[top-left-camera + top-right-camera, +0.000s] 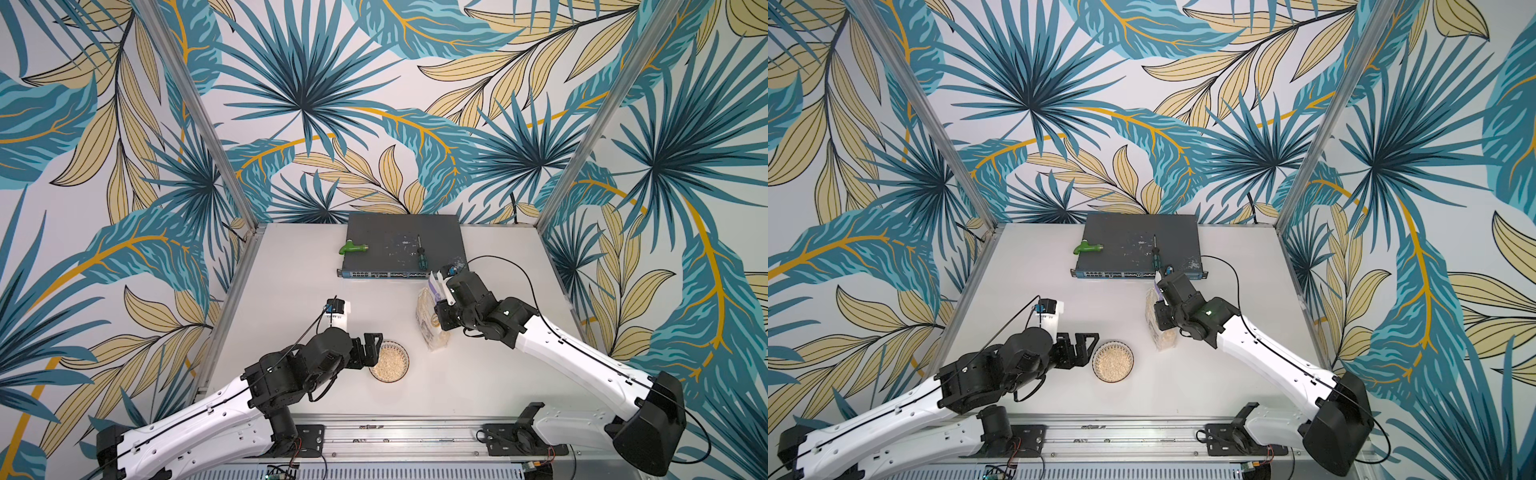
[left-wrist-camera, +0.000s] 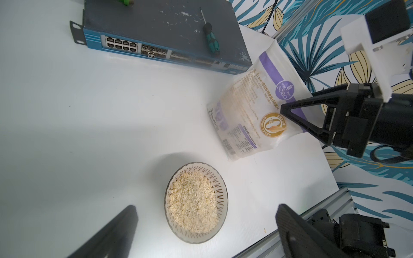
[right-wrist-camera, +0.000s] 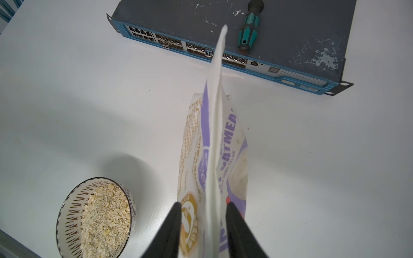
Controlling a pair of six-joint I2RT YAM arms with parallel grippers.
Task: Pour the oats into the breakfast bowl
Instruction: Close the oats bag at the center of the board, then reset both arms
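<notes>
1. Your left gripper (image 1: 1088, 348) was raised near the front edge of the table (image 1: 291, 291), with its jaws spread wide and holding nothing. Its tips were well above the level of the rim of the breakfast bowl (image 2: 220, 194). A level swing to the right would have passed over the bowl.

2. The bowl sat near the middle of the front edge, filled with oats (image 2: 193, 201) close to its patterned wall. The pour looked done. Any further tipping of oats, or a bump, would probably have sent flakes over the rim.

3. The pouch (image 2: 245, 105) stood upright on its base to the right of the bowl, apart from it and toward the right edge. It looked soft and top-heavy. You could not tell from the pictures whether its mouth was sealed, so a fall toward the bowl might have spilled more oats.

4. Your right gripper (image 3: 203, 203) straddled the pouch, one jaw on each face. They were opening to let it go. Backing out crookedly could have snagged the film and dragged the pouch over.

5. At the back edge, the network switch (image 1: 405, 245) carried a screwdriver (image 1: 422, 257) and a green tool (image 1: 353, 248). The pouch's top stood near the switch's front right corner, so a backward retreat risked a collision.
</notes>
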